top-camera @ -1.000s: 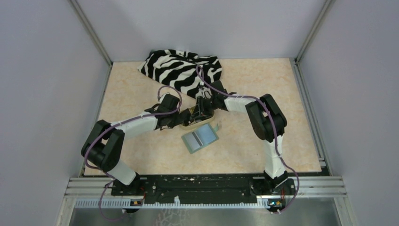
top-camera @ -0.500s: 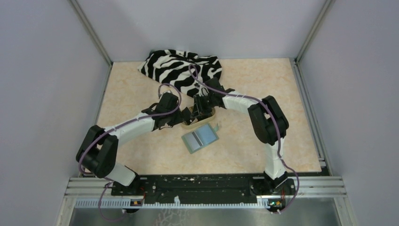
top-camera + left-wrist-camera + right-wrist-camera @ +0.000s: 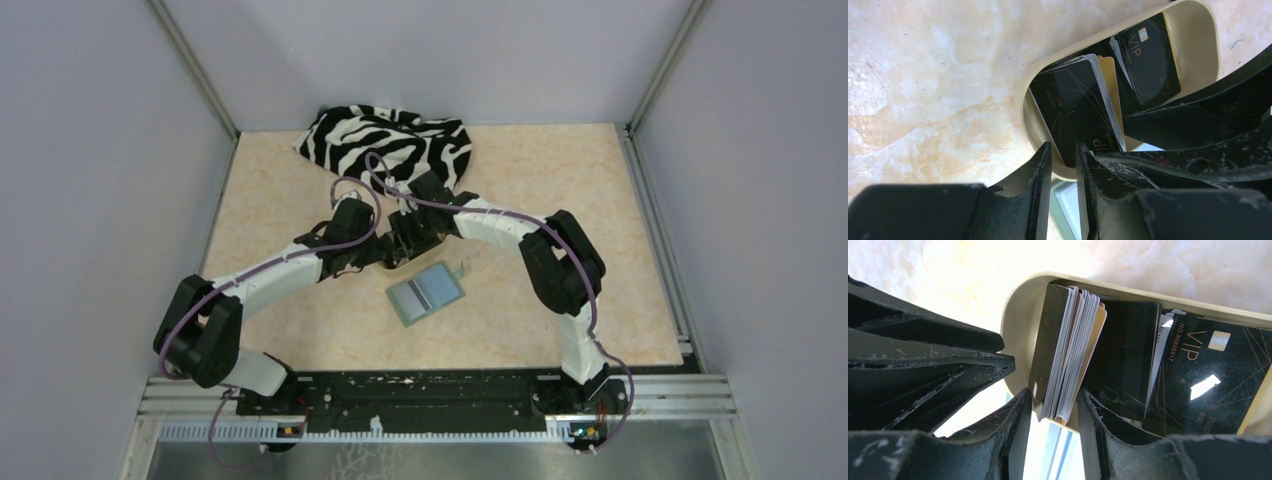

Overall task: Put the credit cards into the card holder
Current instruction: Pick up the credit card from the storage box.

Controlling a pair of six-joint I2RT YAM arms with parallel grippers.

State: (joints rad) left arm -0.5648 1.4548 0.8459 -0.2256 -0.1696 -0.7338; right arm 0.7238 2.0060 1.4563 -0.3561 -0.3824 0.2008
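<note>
A tan oval dish [image 3: 1029, 100] holds the credit cards. A stack of black, whitish and gold cards [image 3: 1068, 340] stands on edge at one end of the dish. Black VIP cards [image 3: 1208, 375] lie flat beside the stack. My right gripper [image 3: 1050, 407] is partly open at the stack's lower corner. My left gripper [image 3: 1064, 160] is slightly open over the dish's rim, close beside the stack [image 3: 1073, 110]. In the top view both grippers, left [image 3: 385, 258] and right [image 3: 405, 240], meet over the dish. The sage-green card holder [image 3: 425, 293] lies open just in front, pale blue lining up.
A zebra-striped cloth [image 3: 385, 145] lies bunched at the back of the table, behind the arms. The right gripper's fingers [image 3: 1198, 120] crowd the dish in the left wrist view. Grey walls close in the table on three sides.
My right gripper has turned over the dish. The left arm has stretched slightly forward. The card holder has not moved.
</note>
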